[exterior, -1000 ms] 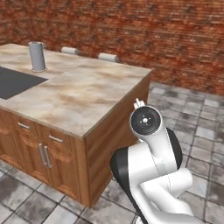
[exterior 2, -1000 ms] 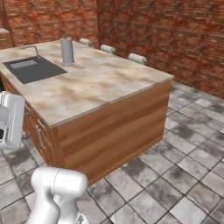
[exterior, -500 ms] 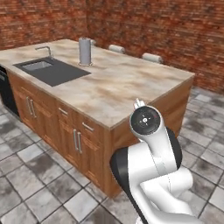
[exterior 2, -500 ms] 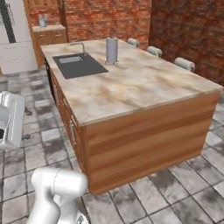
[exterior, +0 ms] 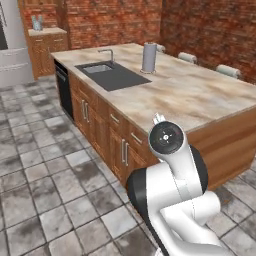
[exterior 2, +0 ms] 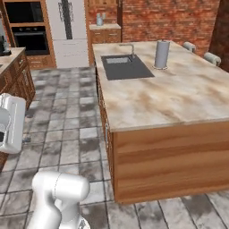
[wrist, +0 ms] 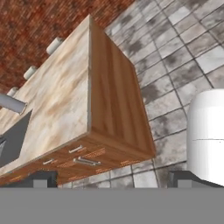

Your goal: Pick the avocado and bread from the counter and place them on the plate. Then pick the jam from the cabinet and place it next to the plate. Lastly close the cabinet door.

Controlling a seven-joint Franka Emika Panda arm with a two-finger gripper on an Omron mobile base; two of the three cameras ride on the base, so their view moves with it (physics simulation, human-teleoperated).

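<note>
**Kitchen island ahead, arm folded low**

In the right base view, a black oven (exterior 2: 27,38) sits at the upper left, with a pale fridge (exterior 2: 68,27) beside it. Grey, blotchy floor tiles (exterior 2: 67,116) fill the left and centre. The counter (exterior 2: 179,96), mottled beige stone over brown wooden cupboards, spans centre to right. It carries a dark rectangular sink (exterior 2: 125,67) with a thin tap (exterior 2: 130,48) and an upright grey cylinder (exterior 2: 161,54). Red brick wall (exterior 2: 170,20) runs along the top. In the hand view the gripper (wrist: 111,179) shows two dark tips standing wide apart with nothing between them.
</note>
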